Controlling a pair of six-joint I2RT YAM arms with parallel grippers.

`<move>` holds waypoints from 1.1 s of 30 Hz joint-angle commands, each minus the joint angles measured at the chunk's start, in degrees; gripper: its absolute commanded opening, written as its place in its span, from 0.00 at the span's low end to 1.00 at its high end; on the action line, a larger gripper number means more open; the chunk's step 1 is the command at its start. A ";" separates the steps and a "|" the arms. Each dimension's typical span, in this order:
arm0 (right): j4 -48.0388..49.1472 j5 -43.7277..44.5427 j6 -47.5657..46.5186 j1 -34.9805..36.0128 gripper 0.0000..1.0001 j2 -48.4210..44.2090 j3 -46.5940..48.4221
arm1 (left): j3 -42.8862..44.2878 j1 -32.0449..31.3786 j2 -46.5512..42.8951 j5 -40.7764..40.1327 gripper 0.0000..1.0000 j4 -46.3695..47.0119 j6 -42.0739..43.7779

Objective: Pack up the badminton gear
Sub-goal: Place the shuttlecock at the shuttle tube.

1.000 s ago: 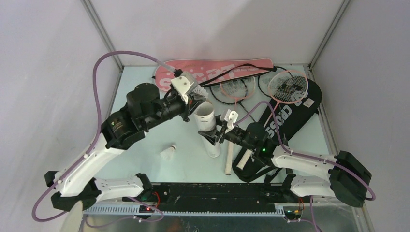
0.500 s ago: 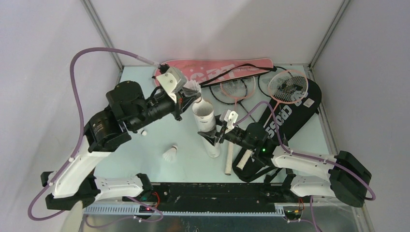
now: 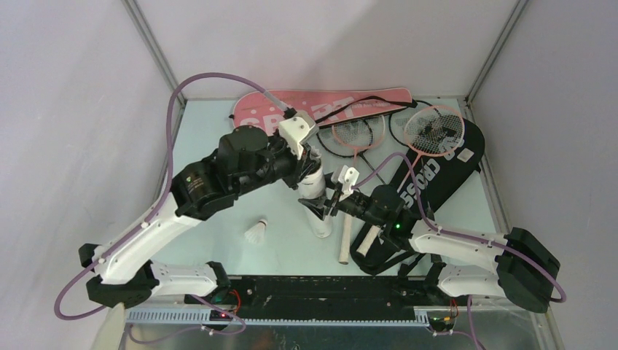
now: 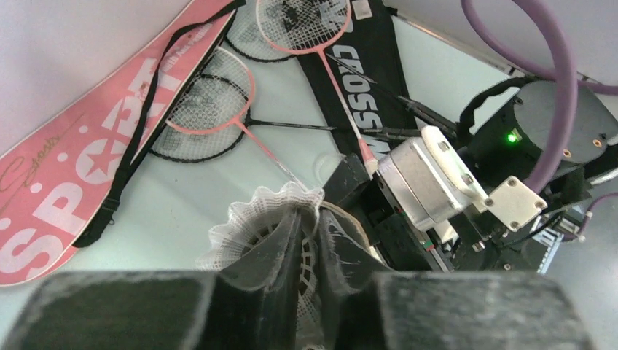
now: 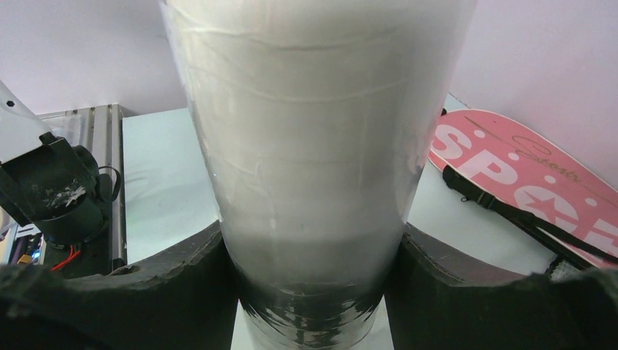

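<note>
Two shuttlecocks are to be seen. One feather shuttlecock (image 4: 255,219) sits at the tips of the left pincer (image 4: 307,222), just above the open mouth of the translucent tube (image 3: 313,182). A loose shuttlecock (image 3: 254,232) lies on the counter (image 3: 284,251), well apart from the tube. The left pincer's jaws stand nearly together, with only a narrow slit between them. The feather rim lies in that slit.

The right pincer (image 3: 329,198) is closed around the middle of the tube, which is held nearly upright with its mouth uppermost.

At the far side, a pink racket (image 3: 433,131) rests across the black bag (image 3: 437,175), and the pink bag (image 3: 350,102) lies against the back edge. Nothing is yet seen packed into either bag.

Several failures are to be feared:
- If the shuttlecock is let go off-centre, its skirt may catch on the tube's rim and it may tip out onto the counter.
- If it is pressed down at an angle, feathers may be bent or crushed.
- The tube's wall looks smooth, so a downward push from the left arm could make it slide or twist within the right pincer's hold.
</note>
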 commanded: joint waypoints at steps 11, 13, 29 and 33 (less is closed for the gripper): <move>1.37 0.31 -0.83 0.89 0.63 -2.00 0.93 | 4.53 -0.25 -0.55 0.63 0.74 -0.88 -3.02; 1.13 0.39 -0.83 0.96 0.63 -2.03 0.88 | 4.62 -0.25 -1.52 1.14 0.82 -0.41 -3.00; 0.58 0.50 -0.71 0.99 0.62 -2.27 0.93 | 0.27 -0.25 -8.74 -11.75 0.98 2.74 -4.50; -0.35 0.82 -0.88 1.04 0.62 -2.37 0.88 | -4.47 -0.17 -12.03 -27.30 0.98 1.99 -8.81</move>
